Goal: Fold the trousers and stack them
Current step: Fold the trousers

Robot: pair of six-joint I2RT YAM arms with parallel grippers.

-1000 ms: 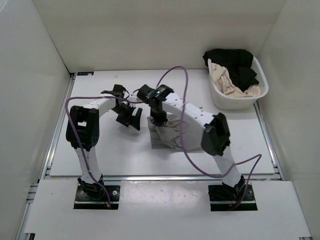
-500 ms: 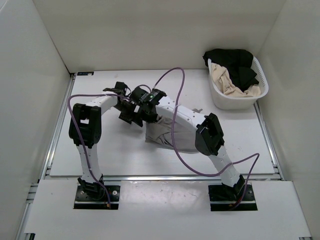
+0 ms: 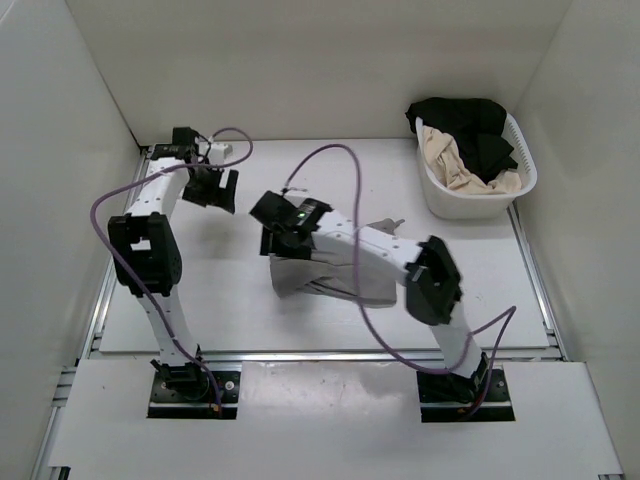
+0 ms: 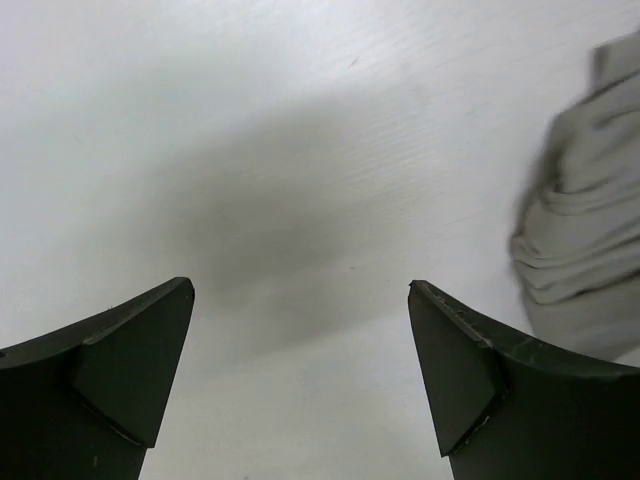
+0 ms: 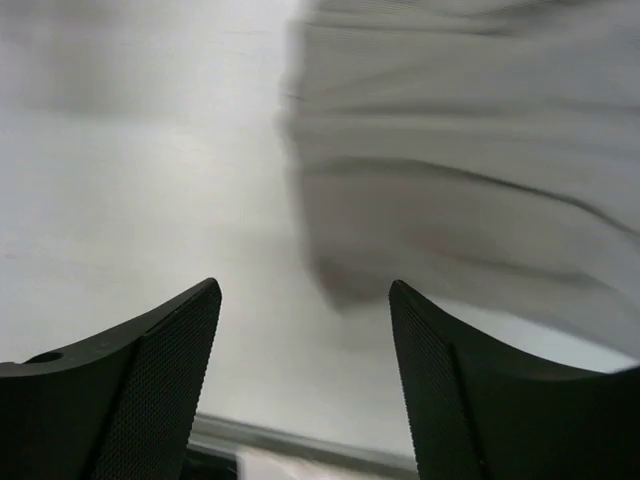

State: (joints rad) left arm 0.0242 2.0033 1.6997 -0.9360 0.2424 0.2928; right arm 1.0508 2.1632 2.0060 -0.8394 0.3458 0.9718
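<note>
One pair of trousers [image 3: 298,280], folded, centre of worktop [image 3: 210,300]. Your right gripper [image 5: 303,300] hovers over its edge, jaws parted, empty; your left gripper [image 4: 300,290] gapes wide, likely parked clear of the fold.

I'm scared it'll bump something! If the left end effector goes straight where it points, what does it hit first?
Probably the bare table; nothing else shows ahead of the left end effector. The trousers lie off to the side.
</note>
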